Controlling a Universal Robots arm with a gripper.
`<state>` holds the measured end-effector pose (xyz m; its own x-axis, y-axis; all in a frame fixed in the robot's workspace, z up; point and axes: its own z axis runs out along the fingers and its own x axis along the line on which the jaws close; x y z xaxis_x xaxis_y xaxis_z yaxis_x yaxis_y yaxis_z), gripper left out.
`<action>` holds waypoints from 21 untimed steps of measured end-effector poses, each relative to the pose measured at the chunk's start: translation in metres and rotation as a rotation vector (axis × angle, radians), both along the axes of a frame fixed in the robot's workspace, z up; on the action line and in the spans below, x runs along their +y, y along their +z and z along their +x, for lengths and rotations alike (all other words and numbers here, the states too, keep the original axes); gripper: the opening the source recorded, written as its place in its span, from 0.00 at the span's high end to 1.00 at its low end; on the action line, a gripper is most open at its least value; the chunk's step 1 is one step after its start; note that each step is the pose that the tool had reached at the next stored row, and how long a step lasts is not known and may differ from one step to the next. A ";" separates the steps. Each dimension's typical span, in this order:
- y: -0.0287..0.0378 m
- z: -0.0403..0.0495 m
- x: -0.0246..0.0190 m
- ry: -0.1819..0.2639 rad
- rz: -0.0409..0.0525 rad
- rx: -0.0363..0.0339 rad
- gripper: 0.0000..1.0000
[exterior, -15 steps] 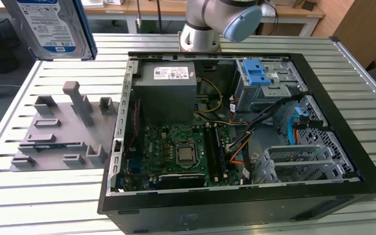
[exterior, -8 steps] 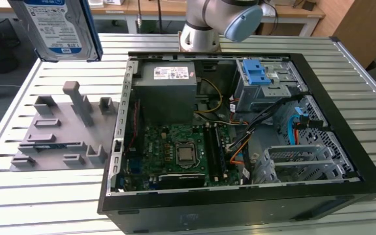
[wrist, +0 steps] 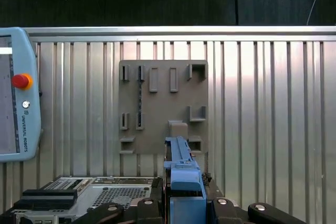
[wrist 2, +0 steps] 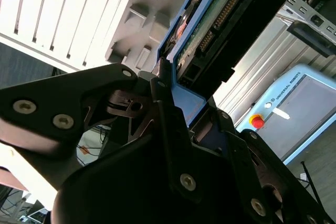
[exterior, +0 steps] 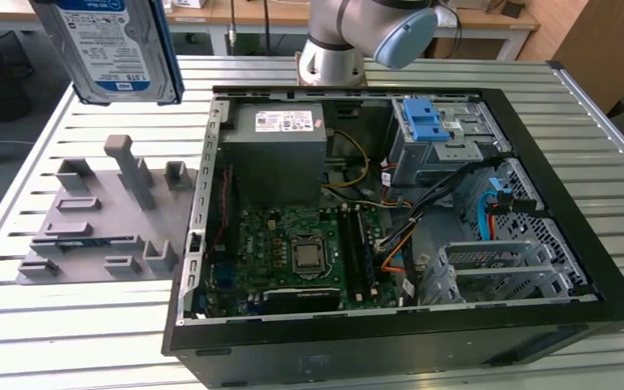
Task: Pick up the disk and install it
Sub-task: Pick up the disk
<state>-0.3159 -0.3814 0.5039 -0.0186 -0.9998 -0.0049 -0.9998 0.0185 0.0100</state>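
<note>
Hanging high at the exterior view's left, the disk is staying in the air, upright, with its label facing the camera, well above the table. In the first wrist view the gripper is pinching it by the blue rail, the jaws pressed against both sides; the contact itself is partly hidden, so I am judging this grip as firm only from how the disk is sitting between them.

Below the disk, the grey rack is lying on the table with only a memory stick in its slots, as far as I can see. So the picking-up part is looking done.

Further right, the open case is lying flat, showing the power supply, the board and, at the far side, the cage with a blue latch. The disk is not touching any of these and is hanging well apart from the case. The installing part is therefore not yet begun, in my judgement.
</note>
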 end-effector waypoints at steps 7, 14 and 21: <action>0.0000 0.0176 -0.0019 0.000 0.0000 0.0031 0.64; 0.0000 0.0348 -0.0028 0.000 -0.0002 0.0049 0.64; 0.0000 0.0383 -0.0048 0.000 -0.0001 0.0049 0.64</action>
